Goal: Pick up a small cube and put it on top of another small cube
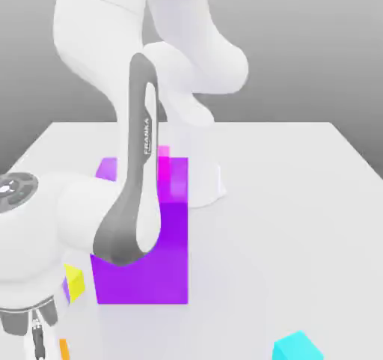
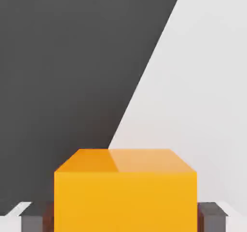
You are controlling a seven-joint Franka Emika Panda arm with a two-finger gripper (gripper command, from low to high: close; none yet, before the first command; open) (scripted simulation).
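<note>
Jaws stand one on each flank of the small orange cube (image 2: 125,192) in the hand view, dark fingertips (image 2: 211,216) pressed up against its two opposite side faces — a pinch on the cube, as far as that view shows, though whether it bears weight yet I cannot tell. In the exterior view the gripper (image 1: 36,336) sits at the near left corner of the white table (image 1: 299,201), with a sliver of orange just beside it.

Judged by its look, the cube is rigid, light and smooth-faced, so it could slip if squeezed off-centre; flat opposite sides, taken at mid-height, are the sensible hold.

From outside, the layout is plain — the small magenta-pink cube (image 1: 163,170) sits on top of the big purple cube (image 1: 149,265), with a yellow cube (image 1: 75,280) near the hand and a cyan cube (image 1: 298,347) at the near right. Close in, the hand view gives the contact itself.
</note>
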